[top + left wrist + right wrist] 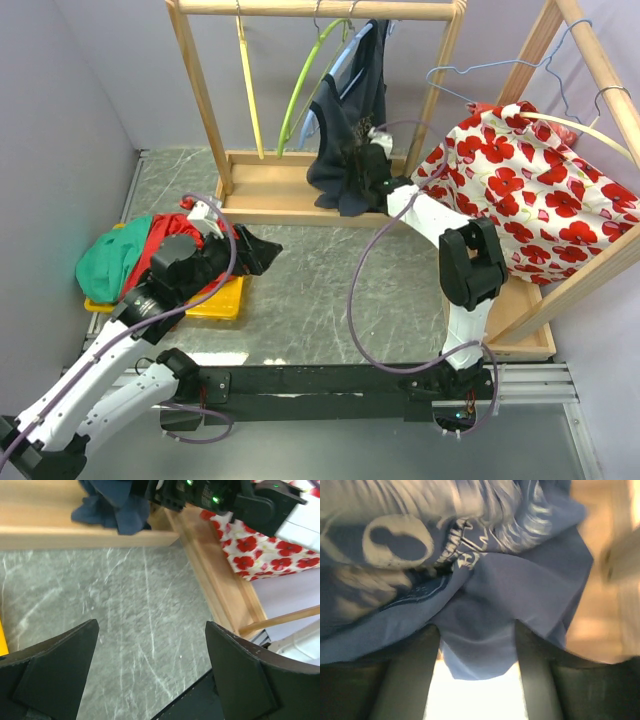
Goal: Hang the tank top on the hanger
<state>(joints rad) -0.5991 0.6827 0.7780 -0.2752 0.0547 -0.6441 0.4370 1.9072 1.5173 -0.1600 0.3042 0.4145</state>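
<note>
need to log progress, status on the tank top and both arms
left fingers open, empty, over table. right fingers open, tank top cloth between them. tank top hanging at blue hanger on rail. lime hanger close beside.

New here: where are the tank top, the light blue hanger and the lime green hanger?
tank top (pixel 340 172), top view, hanging body.
light blue hanger (pixel 341 62), top view, sloping arm.
lime green hanger (pixel 299 88), top view, curved arm.
</note>
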